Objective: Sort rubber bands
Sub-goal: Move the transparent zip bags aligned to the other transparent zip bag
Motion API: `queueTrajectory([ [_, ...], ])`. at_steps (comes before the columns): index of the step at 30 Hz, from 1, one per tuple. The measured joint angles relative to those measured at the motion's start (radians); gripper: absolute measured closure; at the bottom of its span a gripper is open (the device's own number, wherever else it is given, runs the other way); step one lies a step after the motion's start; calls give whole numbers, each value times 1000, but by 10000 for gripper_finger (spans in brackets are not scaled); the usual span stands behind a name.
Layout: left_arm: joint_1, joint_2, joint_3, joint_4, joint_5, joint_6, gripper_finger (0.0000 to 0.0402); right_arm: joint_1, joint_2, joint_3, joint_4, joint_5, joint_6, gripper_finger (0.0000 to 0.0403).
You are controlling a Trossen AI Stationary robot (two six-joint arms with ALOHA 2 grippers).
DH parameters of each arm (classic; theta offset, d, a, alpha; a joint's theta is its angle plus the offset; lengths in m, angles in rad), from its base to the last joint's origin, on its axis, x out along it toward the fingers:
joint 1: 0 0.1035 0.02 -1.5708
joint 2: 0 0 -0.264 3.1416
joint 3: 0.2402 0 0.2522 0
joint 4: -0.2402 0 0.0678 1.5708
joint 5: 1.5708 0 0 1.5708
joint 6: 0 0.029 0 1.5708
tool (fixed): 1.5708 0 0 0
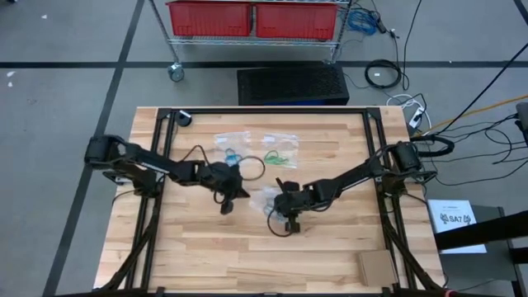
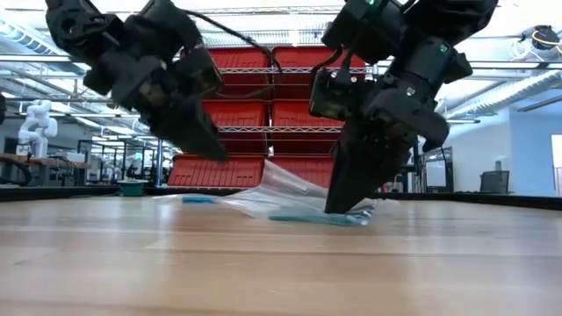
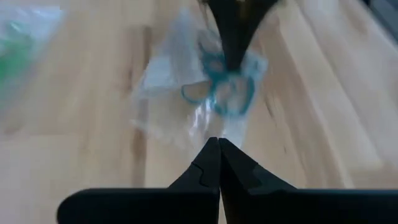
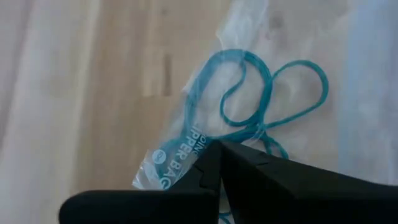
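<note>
My right gripper (image 2: 344, 209) is closed, its tips down on a clear bag (image 4: 186, 149) in the middle of the table (image 1: 206, 256); teal rubber bands (image 4: 261, 93) lie in this bag. My left gripper (image 2: 211, 149) is closed too, empty, raised nearby.

You are looking at a robotics lab or workshop. A butcher-block wooden table (image 1: 247, 256) stands on a grey floor (image 1: 58, 99) marked with dark tape lines. Behind it, a wheeled wire rack (image 1: 256, 41) holds red plastic bins (image 2: 255, 114). Loose cables (image 1: 487, 132) trail beside the table, and a small white robot (image 2: 35, 123) stands far back.
</note>
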Motion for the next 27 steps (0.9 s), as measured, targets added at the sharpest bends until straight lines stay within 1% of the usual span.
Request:
queueTrajectory([
  [4,-24,86,13,84,7,13,401,0,0,-1,-4,-61,-18,403],
  [7,-39,130,44,144,31,14,401,0,0,-1,-5,-71,-25,403],
  [13,-40,221,115,145,28,40,401,1,0,-2,-6,-76,-29,403],
  [17,-36,280,148,142,-55,52,401,2,0,-2,-8,-95,-29,403],
  [19,-26,284,150,142,-124,57,401,3,0,-2,-8,-104,-29,403],
  [22,0,254,150,138,-225,45,401,13,-2,-3,-11,-125,-29,403],
  [24,26,222,150,142,-247,41,401,21,-8,-4,-23,-146,-29,403],
  [27,67,172,150,116,-260,37,401,30,-34,-6,-70,-139,-48,403],
])
